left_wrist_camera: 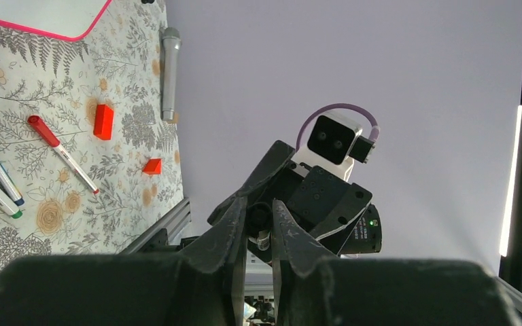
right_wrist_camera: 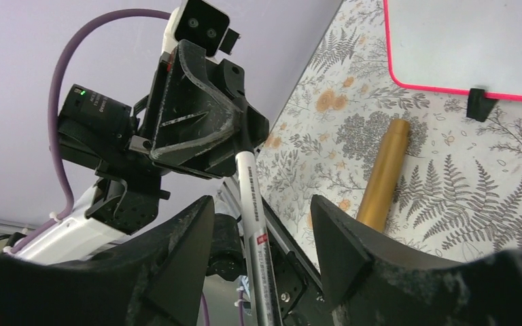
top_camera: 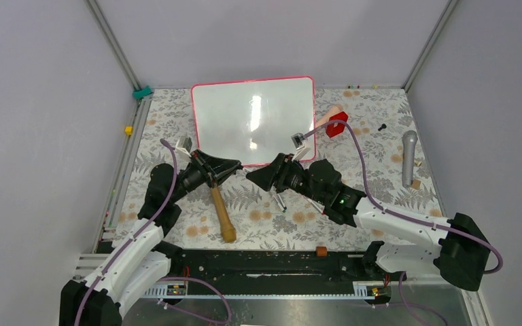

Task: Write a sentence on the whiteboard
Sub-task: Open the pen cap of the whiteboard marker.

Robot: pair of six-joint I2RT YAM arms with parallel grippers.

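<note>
Two-arm handover of a marker (right_wrist_camera: 248, 183), judged to be the step in hand, with no stroke of the sentence seen on the whiteboard (top_camera: 253, 119). Found the whiteboard flat at the far middle of the floral table (top_camera: 380, 183), pink-framed, bare but for glare, a black clip (right_wrist_camera: 479, 103) on its near long edge. Pinched the marker by one end in the left gripper (top_camera: 236, 166), fingers drawn close with only a sliver between. Spread the right gripper (right_wrist_camera: 262, 207) wide to either side of the white barrel, apart from it on both flanks, with nothing gripped. Set the two grippers tip to tip above the table, near the board's near edge and short of its surface. Left untouched on the table: a wooden rod (top_camera: 221, 209) just beside the left gripper, and spare markers (top_camera: 279, 201) beneath the right arm. Could not tell from these views about a cap on the held marker. Next move, as judged: called for closing the right jaws squarely on the barrel, centred, without knocking it askew; then for release on the left only after a firm hold on the right; then for uncapping, if capped, and for carrying the tip out over bare board to begin the first letter.
</note>
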